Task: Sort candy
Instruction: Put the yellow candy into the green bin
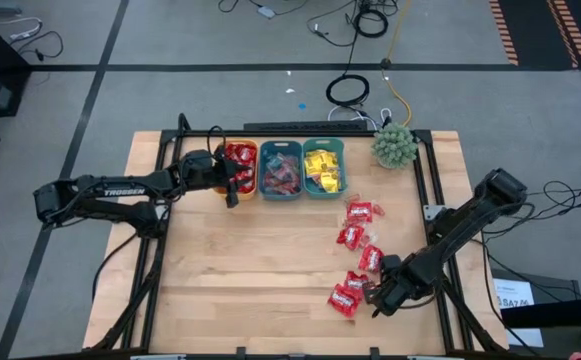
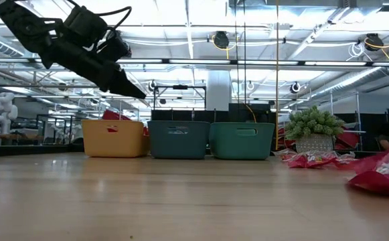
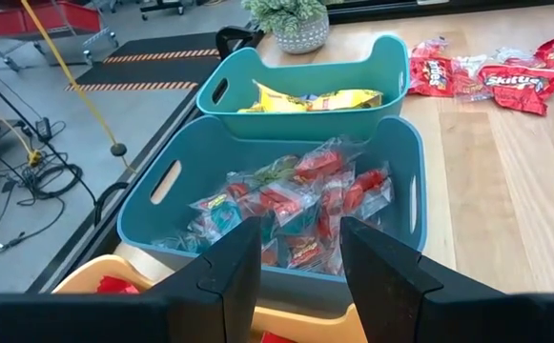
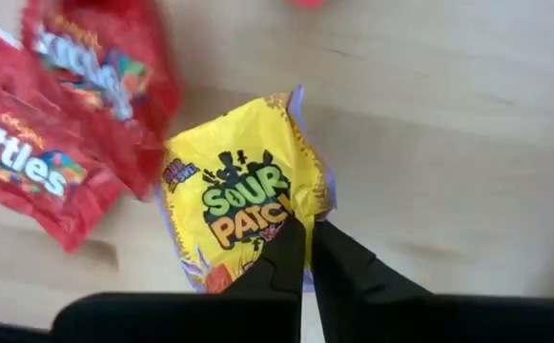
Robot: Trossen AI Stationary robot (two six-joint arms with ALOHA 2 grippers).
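Left gripper (image 1: pixel 232 190) hangs half-open over the orange bin (image 1: pixel 240 158), holding nothing. Bare wood lies mid-table. Right gripper (image 4: pixel 307 250), near the table's front right edge, pinches a yellow packet (image 4: pixel 243 195), long axis in line with its fingers, beside red packets (image 4: pixel 38 157).

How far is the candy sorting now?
Done: red packets fill the orange bin, mixed pieces the middle bin, yellow packets the far bin. In hand: right claw shut on a yellow packet. Left: red packets on the table.
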